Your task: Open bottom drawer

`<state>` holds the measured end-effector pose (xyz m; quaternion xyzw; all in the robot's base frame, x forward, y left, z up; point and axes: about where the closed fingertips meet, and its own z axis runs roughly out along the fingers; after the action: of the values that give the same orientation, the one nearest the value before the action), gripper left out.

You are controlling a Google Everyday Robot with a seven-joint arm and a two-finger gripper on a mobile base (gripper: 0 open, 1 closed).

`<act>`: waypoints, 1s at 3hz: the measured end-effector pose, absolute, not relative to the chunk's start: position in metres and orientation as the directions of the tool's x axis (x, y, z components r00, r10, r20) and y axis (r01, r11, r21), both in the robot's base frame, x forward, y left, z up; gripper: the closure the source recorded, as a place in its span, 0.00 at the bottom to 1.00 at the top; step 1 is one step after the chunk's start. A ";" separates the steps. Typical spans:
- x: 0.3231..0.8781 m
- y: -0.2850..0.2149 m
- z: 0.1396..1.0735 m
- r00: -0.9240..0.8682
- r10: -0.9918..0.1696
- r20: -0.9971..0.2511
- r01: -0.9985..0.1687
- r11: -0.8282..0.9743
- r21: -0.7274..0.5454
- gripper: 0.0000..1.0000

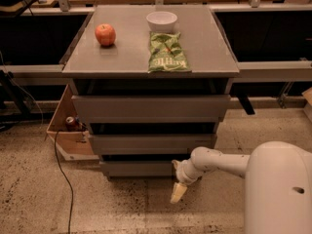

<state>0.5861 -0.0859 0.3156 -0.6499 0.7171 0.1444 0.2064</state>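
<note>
The bottom drawer (139,168) is the lowest, narrowest grey front of the grey cabinet (151,108), down near the floor. It looks pushed in, set back under the two wider drawers above. My gripper (177,186) hangs at the end of the white arm, just in front of the drawer's right end. One cream fingertip (178,193) points down toward the floor; another part sits at the drawer's right edge.
On the cabinet top lie a red apple (105,34), a white bowl (161,20) and a green chip bag (167,53). A cardboard box (68,128) with a can stands left of the cabinet. A black cable (62,179) runs across the speckled floor.
</note>
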 end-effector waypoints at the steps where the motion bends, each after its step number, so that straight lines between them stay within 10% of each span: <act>1: 0.601 -0.100 0.280 -0.071 -0.885 -0.461 -0.987 0.128 -0.094 0.00; 3: 0.635 -0.115 0.247 -0.046 -0.903 -0.427 -0.972 0.138 -0.188 0.00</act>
<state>0.6354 -0.1146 0.2470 -0.6521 0.7191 0.0761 0.2280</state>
